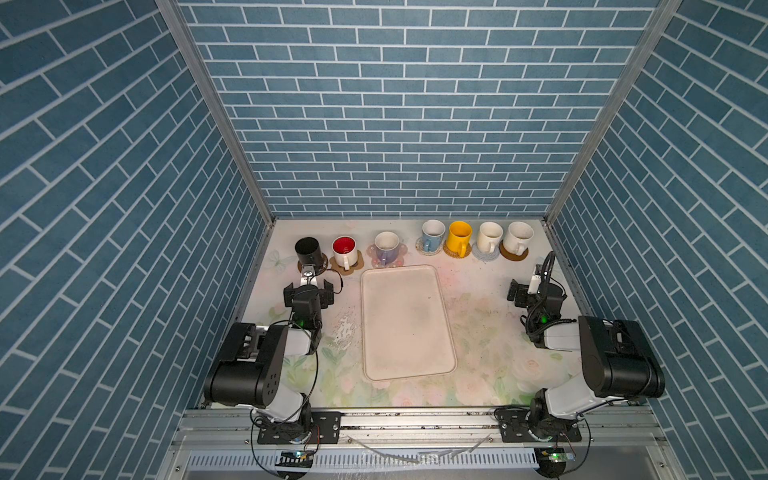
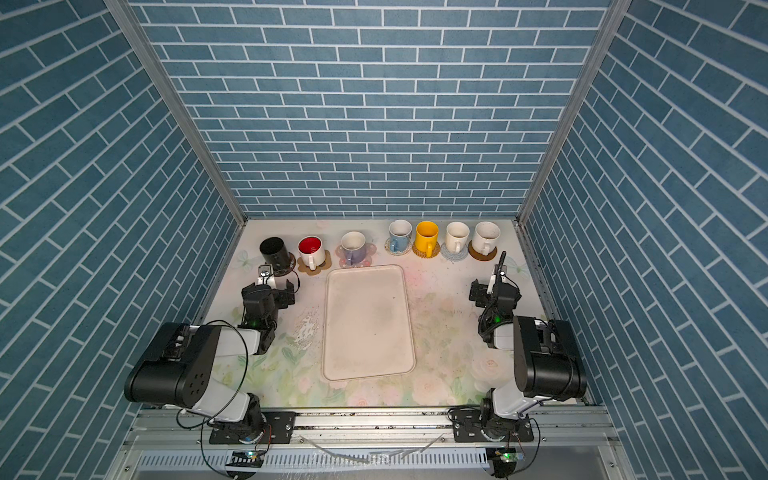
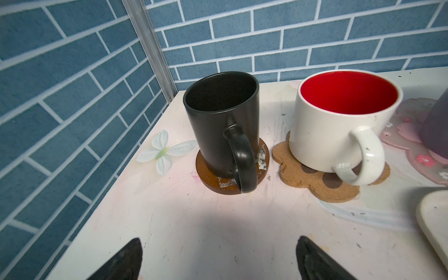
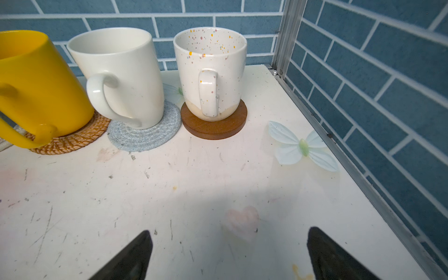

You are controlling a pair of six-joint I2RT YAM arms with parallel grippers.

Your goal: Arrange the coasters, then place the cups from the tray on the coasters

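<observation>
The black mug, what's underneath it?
The black mug stands on a round brown disc coaster, whose near edge shows with whitish scuffs. The part of the disc beneath the mug's base is covered, so its middle cannot be seen.

Seven cups (image 1: 458, 237), seven coasters (image 4: 213, 131), one tray (image 1: 405, 324), two arms (image 1: 257, 365)

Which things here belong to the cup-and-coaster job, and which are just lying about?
Job: black cup on left brown disc; red-lined cup on paw coaster; lavender cup on pink flower coaster; light blue cup on clear coaster; yellow cup on rattan coaster; cream cup on blue knit coaster; speckled cup on right brown disc; tray.
Not the job: tablecloth butterfly print; brick walls.
</observation>
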